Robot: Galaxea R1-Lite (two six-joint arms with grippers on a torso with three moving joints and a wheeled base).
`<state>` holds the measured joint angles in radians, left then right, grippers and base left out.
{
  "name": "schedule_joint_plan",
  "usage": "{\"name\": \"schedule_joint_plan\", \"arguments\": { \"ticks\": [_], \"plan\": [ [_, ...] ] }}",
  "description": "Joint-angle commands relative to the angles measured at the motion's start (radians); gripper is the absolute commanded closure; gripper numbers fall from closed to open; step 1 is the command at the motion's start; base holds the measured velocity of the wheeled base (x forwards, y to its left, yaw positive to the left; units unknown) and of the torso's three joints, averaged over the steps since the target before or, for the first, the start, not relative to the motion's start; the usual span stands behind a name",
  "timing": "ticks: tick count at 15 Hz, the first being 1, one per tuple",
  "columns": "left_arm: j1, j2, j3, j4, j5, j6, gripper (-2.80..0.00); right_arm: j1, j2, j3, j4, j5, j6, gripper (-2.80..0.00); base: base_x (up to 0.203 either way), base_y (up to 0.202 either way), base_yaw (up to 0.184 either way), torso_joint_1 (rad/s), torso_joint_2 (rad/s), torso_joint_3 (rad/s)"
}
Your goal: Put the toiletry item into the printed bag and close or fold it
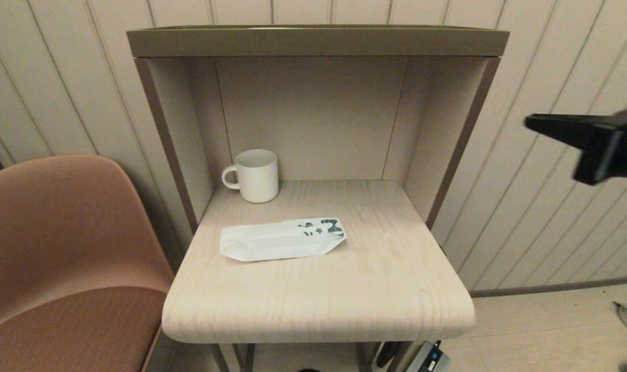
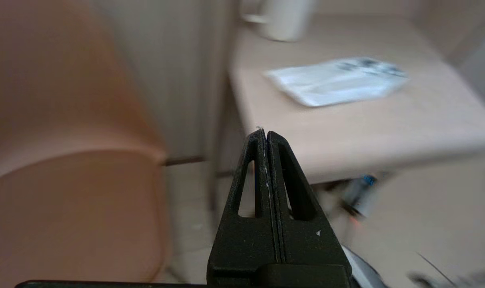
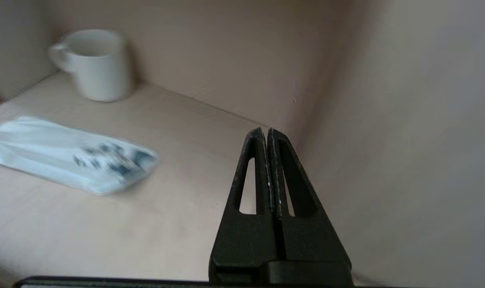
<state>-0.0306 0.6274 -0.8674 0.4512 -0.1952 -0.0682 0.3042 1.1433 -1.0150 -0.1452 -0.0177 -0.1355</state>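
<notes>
Right gripper (image 1: 538, 125) pinched empty, raised beside the shelf unit (image 1: 313, 41); left gripper (image 2: 266, 134) likewise clamped on nothing, raised by the chair (image 2: 66, 140). Printed bag (image 1: 279, 240) flat mid-tabletop (image 1: 344, 289), near the mug (image 1: 256, 175). No toiletry item visible; probably inside already, arms clear.

1. Desk (image 1: 344, 289): pale wood top inside a brown hutch with side walls and a top shelf.
2. Bag (image 1: 282, 239): lies flat near the middle of the desk, long axis left to right; dark printed end to the right, a folded corner at each end.
3. Mug (image 1: 255, 175): white, ribbed, upright at the back left, handle to the left, apart from the bag.
4. Chair (image 1: 60, 248): terracotta, left of the desk.
5. Right gripper (image 1: 533, 124): black, at the right edge, raised beside the hutch, fingers pressed together, holding nothing.
</notes>
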Motion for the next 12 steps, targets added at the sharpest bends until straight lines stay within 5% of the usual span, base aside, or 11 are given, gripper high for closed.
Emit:
{"name": "schedule_joint_plan", "arguments": {
  "ticks": [1,4,8,12],
  "plan": [
    [0.000,-0.210,0.065,0.030,0.066,-0.008,0.00,-0.014,-0.351,0.079,0.149,-0.103,0.007,0.00,0.000,0.000,0.000,0.000,0.00,0.000],
    [0.000,-0.358,0.161,0.074,0.112,-0.015,0.00,-0.094,-0.624,0.255,0.276,-0.234,0.034,0.00,0.000,0.000,0.000,0.000,0.00,0.000],
    [0.022,-0.513,0.342,0.071,0.143,0.013,0.00,-0.238,-0.876,0.545,0.321,-0.271,0.065,0.00,0.000,0.000,0.000,0.000,0.00,0.000],
    [0.027,-0.599,0.580,-0.067,0.169,0.097,0.00,-0.302,-1.090,0.720,0.322,-0.038,0.067,0.00,0.000,0.000,0.000,0.000,0.00,0.000]
  ]
}}
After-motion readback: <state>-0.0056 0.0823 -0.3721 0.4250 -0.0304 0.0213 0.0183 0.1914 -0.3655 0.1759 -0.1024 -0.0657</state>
